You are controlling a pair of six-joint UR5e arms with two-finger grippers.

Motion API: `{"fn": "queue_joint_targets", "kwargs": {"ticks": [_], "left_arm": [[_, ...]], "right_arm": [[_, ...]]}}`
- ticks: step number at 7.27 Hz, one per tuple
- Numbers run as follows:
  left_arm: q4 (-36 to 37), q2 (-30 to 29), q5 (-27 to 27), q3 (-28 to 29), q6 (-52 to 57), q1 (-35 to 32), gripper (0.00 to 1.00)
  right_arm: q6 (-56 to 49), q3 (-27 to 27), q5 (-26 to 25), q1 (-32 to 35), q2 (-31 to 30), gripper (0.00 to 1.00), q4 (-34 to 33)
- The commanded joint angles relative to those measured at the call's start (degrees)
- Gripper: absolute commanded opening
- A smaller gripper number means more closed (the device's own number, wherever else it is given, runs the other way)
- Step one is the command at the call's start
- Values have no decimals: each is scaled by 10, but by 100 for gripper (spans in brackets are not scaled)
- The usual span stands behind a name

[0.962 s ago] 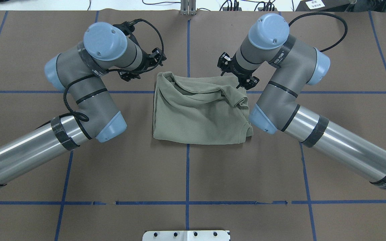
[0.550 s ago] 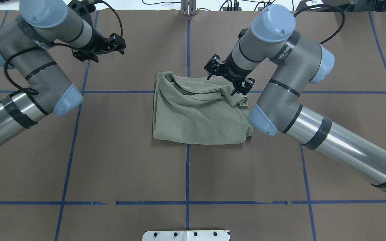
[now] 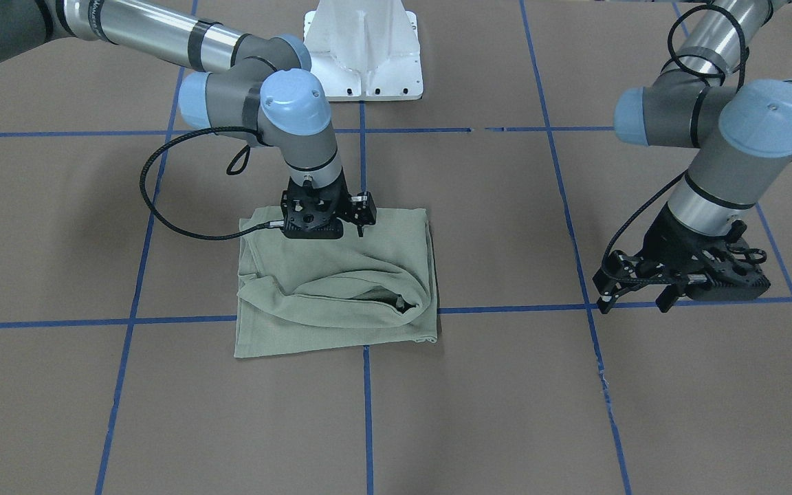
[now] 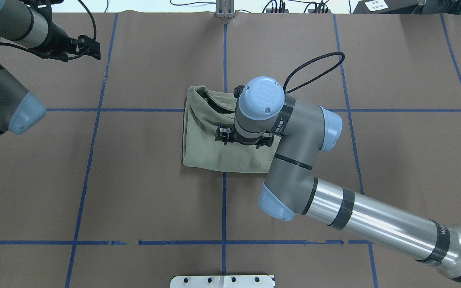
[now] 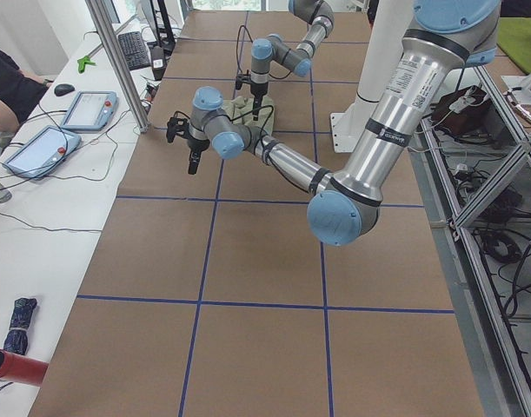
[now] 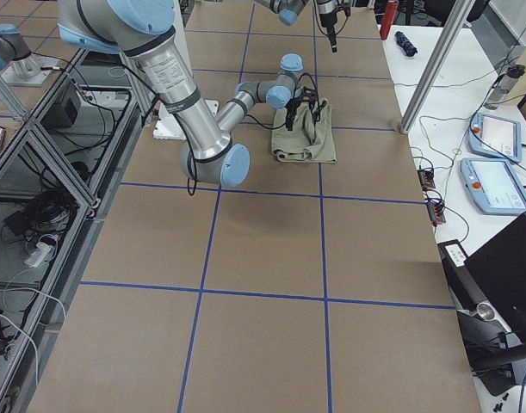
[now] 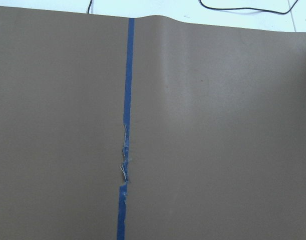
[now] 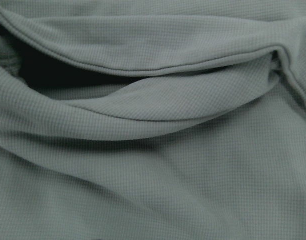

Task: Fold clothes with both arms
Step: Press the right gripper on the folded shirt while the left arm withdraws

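While the shirt (image 3: 341, 295) is lying folded into a rough square on the worktop (image 3: 506, 412), straight out from the base (image 3: 363, 48), the right end effector (image 3: 320, 223) is pointing straight down at the shirt's edge nearer the base, touching the cloth or nearly so. Its jaws are wide apart, and its wrist camera is showing only knit cloth with a dark gap under a rolled layer. The left end effector (image 3: 633, 295) is hanging spread and empty, well above the worktop, out from the base and far to the robot's left of it.

The step in hand is probably a tidying of this fold, as the top layer on the side away from the base is bulging in a loose roll instead of lying flat. To do it well, the right arm should be pinning the base-side edge firmly so the square is not sliding. Any stroke should be running away from the base, pressing the roll down flat and not bunching it. Only the top layer should be pinched, or the lower folds may come undone.
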Motion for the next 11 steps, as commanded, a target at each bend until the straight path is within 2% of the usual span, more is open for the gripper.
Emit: {"fn": "queue_joint_targets", "kwargs": {"ticks": [1,3,4,6,9,11], "left_arm": [[1,8,-4,-4,4,-4,100],[1,13,-4,-13,3,-4,100],[1,16,-3,-18,2,-5,100],[2,17,-3,-25,-1,-5,100],[2,17,-2,-26,-3,-7,100],[3,17,-2,-26,-3,-7,100]], "right_arm": [[-58,-58,-13,1,36,100,-9],[-76,-90,-13,21,49,100,-6],[-83,-129,-12,34,74,100,0],[-90,-201,-10,54,84,100,69],[-118,-231,7,108,96,100,74],[-122,-260,7,118,108,100,94]]}}
